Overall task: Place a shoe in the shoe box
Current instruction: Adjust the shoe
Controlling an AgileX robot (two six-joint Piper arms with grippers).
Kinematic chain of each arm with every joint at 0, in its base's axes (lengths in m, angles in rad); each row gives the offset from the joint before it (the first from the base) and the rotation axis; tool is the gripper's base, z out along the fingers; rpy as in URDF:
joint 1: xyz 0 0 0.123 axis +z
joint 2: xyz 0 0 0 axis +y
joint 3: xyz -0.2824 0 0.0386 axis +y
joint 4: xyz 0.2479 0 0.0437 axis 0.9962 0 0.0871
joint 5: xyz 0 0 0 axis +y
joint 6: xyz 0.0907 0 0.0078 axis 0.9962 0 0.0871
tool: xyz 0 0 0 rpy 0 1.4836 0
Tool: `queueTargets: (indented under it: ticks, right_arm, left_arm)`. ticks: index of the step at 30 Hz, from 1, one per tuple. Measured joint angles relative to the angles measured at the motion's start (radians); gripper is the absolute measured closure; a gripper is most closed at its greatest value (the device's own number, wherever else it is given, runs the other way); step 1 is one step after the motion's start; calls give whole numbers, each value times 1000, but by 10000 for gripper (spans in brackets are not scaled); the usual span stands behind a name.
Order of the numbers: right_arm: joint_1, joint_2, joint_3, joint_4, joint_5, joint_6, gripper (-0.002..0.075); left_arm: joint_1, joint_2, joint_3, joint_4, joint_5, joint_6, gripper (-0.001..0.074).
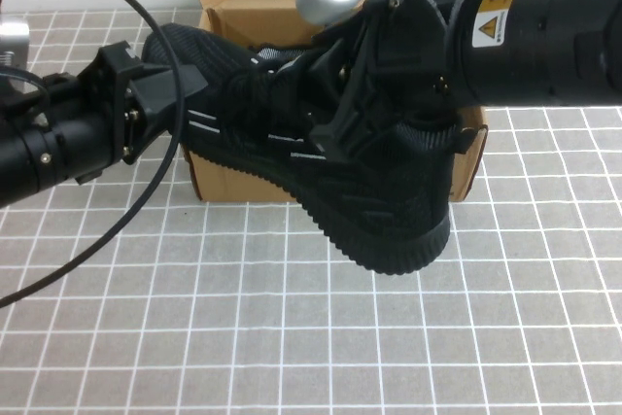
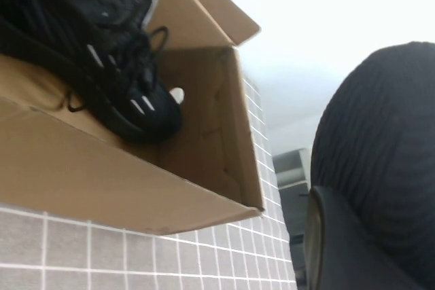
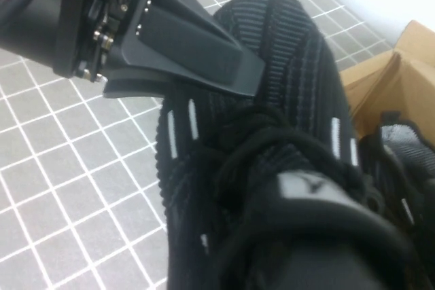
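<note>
Black shoe (image 1: 340, 182) between both grippers' fingers (left (image 1: 160, 94), right (image 1: 389, 133)) above box (image 1: 243, 182).

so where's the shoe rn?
In the high view the shoe hangs mid-frame above the shoe box, held by the left gripper at its toe while the right gripper opens at its collar.

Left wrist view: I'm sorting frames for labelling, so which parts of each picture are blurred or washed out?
Left wrist view: the shoe close up is soft, the wall blown white. Right wrist view: the shoe's tongue is blurred, the left gripper sharp. High view: the right gripper, letting go of the shoe over the shoe box, is evenly lit.
</note>
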Motion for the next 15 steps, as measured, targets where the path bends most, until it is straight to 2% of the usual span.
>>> queueTargets:
  ticks: [2,4,8,15]
  right_arm:
    - [0,0,0,-13,-4,-1,358]
    - [0,-4,0,-17,-6,-1,320]
    - [0,-26,0,-36,14,-1,331]
    - [0,-89,-9,-72,171,2,347]
  left_arm:
    - [0,2,0,4,-6,-2,566]
    - [0,2,0,4,-11,-2,567]
    - [0,2,-1,4,-27,-6,567]
    - [0,4,-69,25,-54,-6,568]
